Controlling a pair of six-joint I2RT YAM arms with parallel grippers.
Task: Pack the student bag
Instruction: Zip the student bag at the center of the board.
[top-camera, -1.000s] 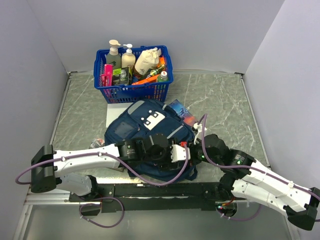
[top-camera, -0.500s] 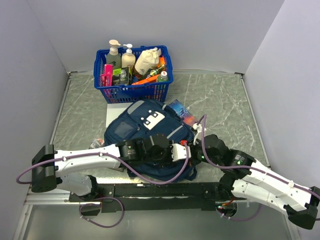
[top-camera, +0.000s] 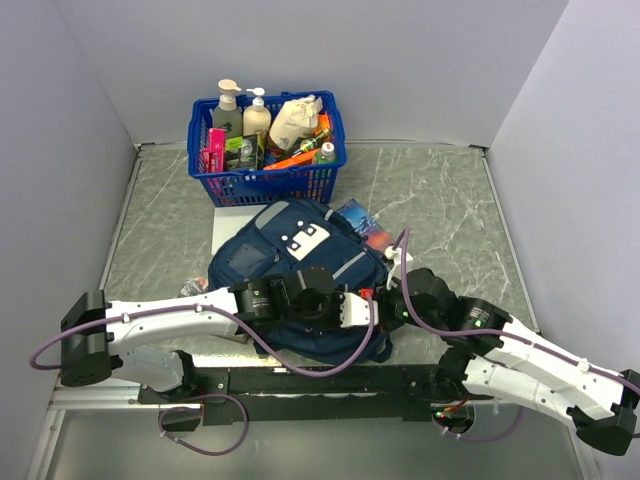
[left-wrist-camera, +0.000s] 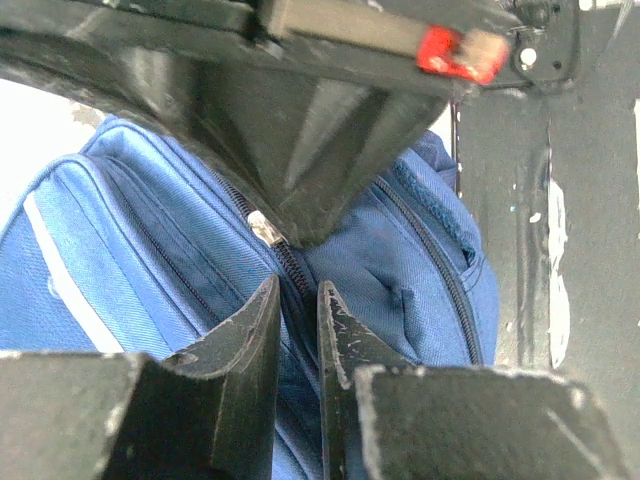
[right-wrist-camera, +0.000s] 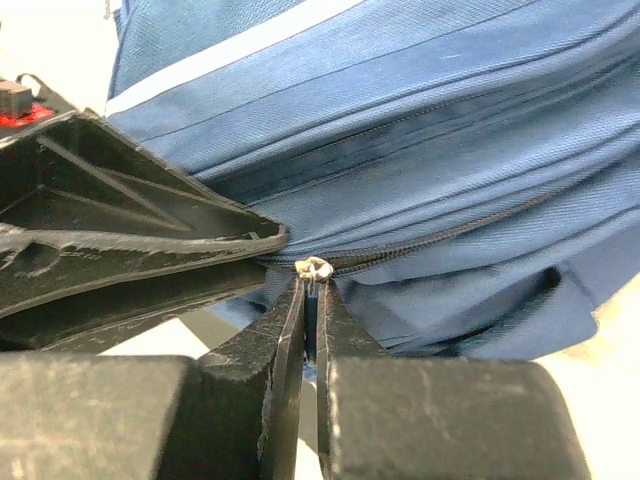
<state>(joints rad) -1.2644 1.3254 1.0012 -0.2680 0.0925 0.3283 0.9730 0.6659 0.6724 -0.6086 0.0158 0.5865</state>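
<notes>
The navy student bag (top-camera: 290, 250) lies flat in the middle of the table. Both grippers meet at its near right edge. My left gripper (top-camera: 366, 310) is shut on a fold of the bag's fabric (left-wrist-camera: 400, 260) along the zipper track, its fingertips (left-wrist-camera: 268, 300) pinching it. My right gripper (right-wrist-camera: 310, 288) is shut on the dark zipper pull, with the metal slider (right-wrist-camera: 314, 267) just above its tips. The right gripper's fingertips (left-wrist-camera: 300, 225) come down from above in the left wrist view, beside the slider (left-wrist-camera: 262, 228). The zipper (right-wrist-camera: 470, 230) runs closed to the right of the slider.
A blue mesh basket (top-camera: 262, 183) of bottles and packets stands behind the bag at the back wall. A colourful book (top-camera: 365, 228) lies at the bag's right shoulder. A white sheet (top-camera: 225, 232) sticks out under its left side, and a small dark item (top-camera: 192, 288) lies at its left.
My left gripper has gone from open to shut, pinching the bag's fabric beside the zipper. The right gripper has kept its hold on the pull and barely moved.
</notes>
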